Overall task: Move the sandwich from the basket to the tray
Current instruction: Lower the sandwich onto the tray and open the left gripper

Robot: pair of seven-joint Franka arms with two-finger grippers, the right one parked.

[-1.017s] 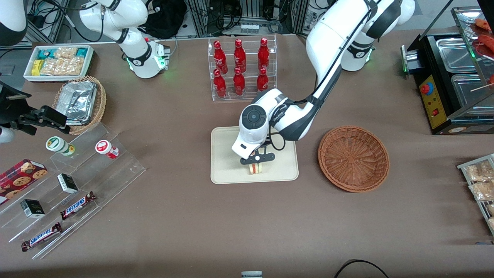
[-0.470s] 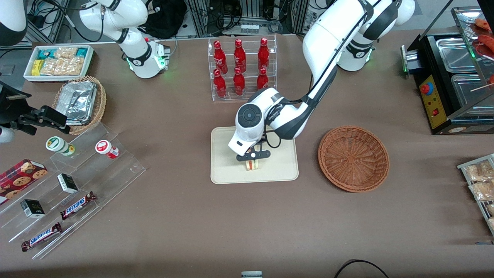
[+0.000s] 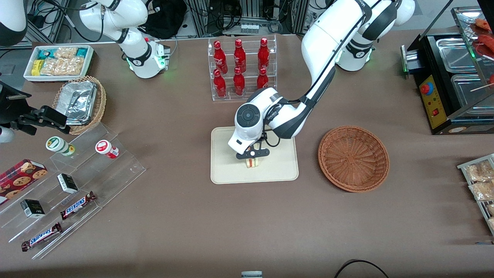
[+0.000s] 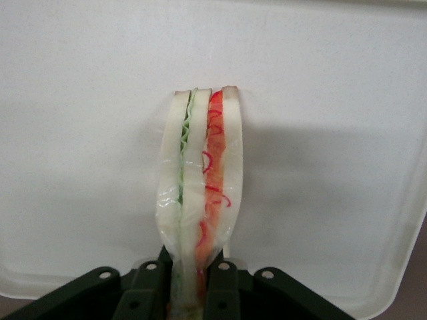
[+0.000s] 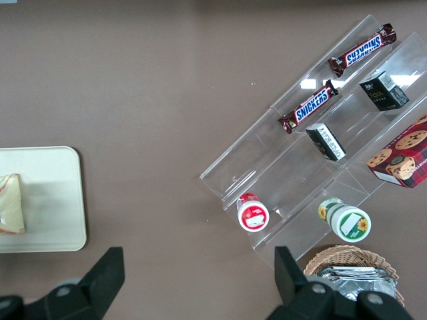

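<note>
My left gripper [image 3: 252,159] is over the cream-beige tray [image 3: 227,170], shut on the sandwich [image 3: 252,163]. In the left wrist view the sandwich [image 4: 200,180] is a wedge of white bread with green and red filling, pinched at its near end between the black fingers [image 4: 150,293]; the tray's pale surface [image 4: 333,200] lies under it. The sandwich also shows at the edge of the right wrist view [image 5: 12,203], on the tray [image 5: 53,200]. The reddish-brown wicker basket [image 3: 353,158] sits empty beside the tray, toward the working arm's end.
A clear rack of red bottles [image 3: 241,69] stands farther from the camera than the tray. A clear stepped shelf with candy bars and jars [image 3: 69,185], a tan basket of foil containers [image 3: 81,102] and a white bin of snacks [image 3: 58,61] lie toward the parked arm's end. A black food warmer [image 3: 451,81] stands at the working arm's end.
The gripper with the sandwich has shifted slightly toward the tray's middle, away from the camera, and seems lower over the tray. The basket has not moved.
</note>
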